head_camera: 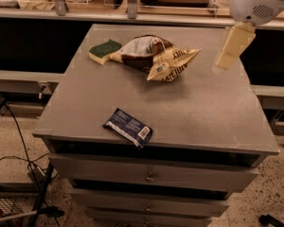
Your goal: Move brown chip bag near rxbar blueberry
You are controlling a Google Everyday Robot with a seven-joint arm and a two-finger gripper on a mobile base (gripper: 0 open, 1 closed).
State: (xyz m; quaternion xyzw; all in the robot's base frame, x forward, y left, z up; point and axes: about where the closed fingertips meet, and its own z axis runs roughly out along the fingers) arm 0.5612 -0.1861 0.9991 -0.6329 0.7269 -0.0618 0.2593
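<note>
Bench (203, 112) top, grey and flat, carried three things, with drawers (151, 176) stacked under its front edge. The brown chip bag (156, 58) lay crumpled on its side toward the back, a little left of the middle, its cream end with brown lettering pointing right. A green-and-yellow sponge (104, 50) sat at the bag's left end, touching it or very nearly so. The rxbar blueberry (128, 126) lay flat near the front edge, left of centre, turned at a slant with its white barcode patch toward the right; it was well apart from the bag. The gripper (229, 51) hung in the air over the right rear part of the bench, below a white rounded wrist, to the right of the bag and clear of it. Whether it was open or closed could not be told. Neither the bag nor the bar was in its hold.
</note>
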